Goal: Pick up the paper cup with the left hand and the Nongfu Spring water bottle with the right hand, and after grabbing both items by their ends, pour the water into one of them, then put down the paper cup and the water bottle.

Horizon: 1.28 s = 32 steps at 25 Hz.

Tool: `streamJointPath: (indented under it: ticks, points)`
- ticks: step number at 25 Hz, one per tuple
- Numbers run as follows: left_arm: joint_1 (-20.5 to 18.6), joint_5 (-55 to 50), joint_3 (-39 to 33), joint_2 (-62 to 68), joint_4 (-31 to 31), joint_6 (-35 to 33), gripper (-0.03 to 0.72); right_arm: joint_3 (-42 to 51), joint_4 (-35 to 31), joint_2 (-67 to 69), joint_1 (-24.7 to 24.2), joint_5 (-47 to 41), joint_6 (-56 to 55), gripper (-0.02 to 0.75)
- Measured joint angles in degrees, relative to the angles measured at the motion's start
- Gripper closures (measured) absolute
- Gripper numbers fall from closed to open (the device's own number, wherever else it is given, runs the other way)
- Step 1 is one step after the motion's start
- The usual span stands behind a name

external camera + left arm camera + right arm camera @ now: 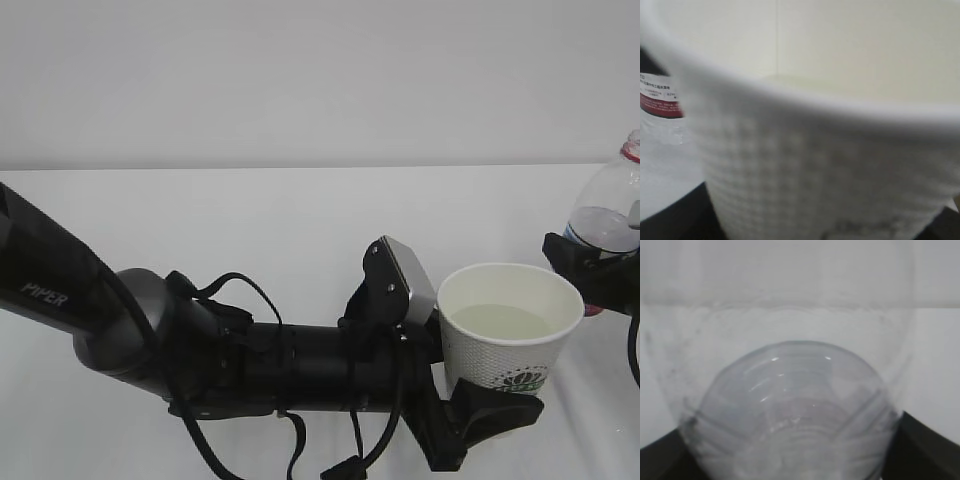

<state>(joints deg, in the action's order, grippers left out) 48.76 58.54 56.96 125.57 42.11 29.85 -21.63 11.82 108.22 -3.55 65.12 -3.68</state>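
1. Paper cup [510, 325]: the landmark, upright near the lower right of the exterior view, with water [500, 322] inside it, so the pour is judged done.
2. Left hand [478, 425]: reaches in from the cup's left; its black fingers clasp the cup's lower end. Whether the cup's base rests on the table cannot be told.
3. Nongfu Spring water bottle [612, 215]: upright, right of the cup and apart from it, partly cut off by the frame edge.
4. Right hand [590, 268]: at the bottle's lower body; the wrist view shows dark finger tips at either side of the bottle, but contact cannot be told.
5. Step: putting down. Next calls for letting go of both vessels and withdrawing without tipping them.
6. Table [250, 215]: plain white, below a pale blank wall [300, 70].
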Motion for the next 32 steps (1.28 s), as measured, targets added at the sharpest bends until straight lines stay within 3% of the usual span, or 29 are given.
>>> streamJointPath:
  ticks: [11, 32]
  points:
    - [0.00, 0.00, 0.00, 0.00, 0.00, 0.00, 0.146, 1.06, 0.49, 0.00, 0.00, 0.14, 0.00, 0.111]
    - [0.00, -1.26, 0.00, 0.00, 0.00, 0.00, 0.146, 14.32, 0.49, -5.93, 0.00, 0.49, -0.12, 0.111]
